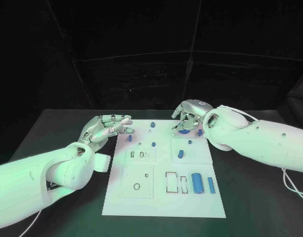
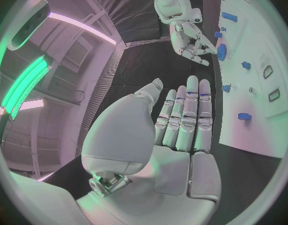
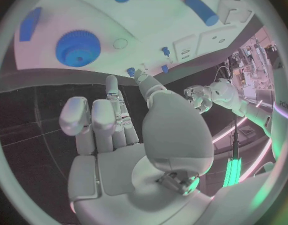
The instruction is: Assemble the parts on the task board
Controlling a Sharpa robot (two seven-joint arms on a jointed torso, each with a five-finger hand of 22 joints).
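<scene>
We hover both hands over the far end of the white task board (image 1: 162, 197), which lies on the black bench (image 1: 265, 197). Our left hand (image 1: 107, 126) is part open and empty at the board's left edge; our right hand (image 1: 185, 117) hangs with fingers loosely curled, holding nothing, just above the blue toothed gear (image 3: 78, 48). Blue pegs (image 1: 154, 144) stand nearby, blue cylinders (image 1: 197, 183) nearer us. The gear looks like light, rigid, smooth plastic, we judge; its ridged rim should give the surest pinch, from opposite sides.
</scene>
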